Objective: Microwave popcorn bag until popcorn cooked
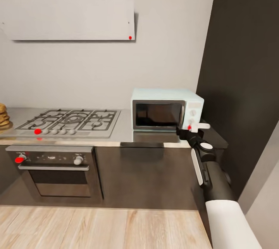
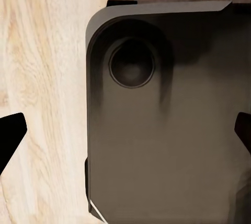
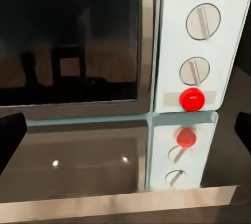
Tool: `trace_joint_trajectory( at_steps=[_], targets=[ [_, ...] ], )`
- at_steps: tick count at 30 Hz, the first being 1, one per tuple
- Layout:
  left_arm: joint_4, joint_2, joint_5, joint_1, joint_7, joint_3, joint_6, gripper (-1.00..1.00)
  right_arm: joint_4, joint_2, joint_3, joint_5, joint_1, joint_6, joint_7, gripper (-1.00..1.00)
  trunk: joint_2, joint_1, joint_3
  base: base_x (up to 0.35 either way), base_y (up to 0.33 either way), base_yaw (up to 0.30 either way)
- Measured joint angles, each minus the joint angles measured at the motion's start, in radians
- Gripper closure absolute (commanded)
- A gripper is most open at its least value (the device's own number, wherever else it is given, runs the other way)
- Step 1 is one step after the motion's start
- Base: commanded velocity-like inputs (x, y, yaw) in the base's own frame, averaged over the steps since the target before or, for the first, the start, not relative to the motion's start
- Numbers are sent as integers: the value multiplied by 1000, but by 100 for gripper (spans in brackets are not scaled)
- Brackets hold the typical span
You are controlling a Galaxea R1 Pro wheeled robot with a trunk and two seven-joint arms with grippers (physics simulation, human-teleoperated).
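- Microwave [image 1: 167, 109], a small pale mint-blue box with a dark glass door and a white side panel, stands on the shiny grey steel-look bench [image 1: 128, 134] directly ahead of the right tool [image 1: 192, 131]; its door is shut.
- Right tool, black with white parts, hangs just in front of the panel's lower corner, close to the red round button [image 3: 192, 99]; whether it touches the button cannot be told.
- In the right wrist view its dark fingertips [image 3: 10, 138] sit wide apart at the frame's edges, so this tool is spread open with nothing between them.
- Two round grey knobs [image 3: 203, 22] sit above the red button on the same panel, reflected in the bench.
- Left tool [image 2: 125, 130] points at the pale wooden floor [image 2: 42, 78] and the robot's dark base [image 2: 167, 130]; its fingertips stand wide apart, empty.
- Gas hob [image 1: 71, 121] lies well off to the left of the right tool, with a black built-in oven [image 1: 58, 173] under it.
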Motion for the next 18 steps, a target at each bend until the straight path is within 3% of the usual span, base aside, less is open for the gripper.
trace_joint_trajectory(
  at_steps=[18],
  targets=[
    [0, 0, 0, 0, 0, 0, 0, -100, 1, -1, -1, 4, -1, 1, 0, -100, 0, 0, 0, 222, 0, 0]
  ],
)
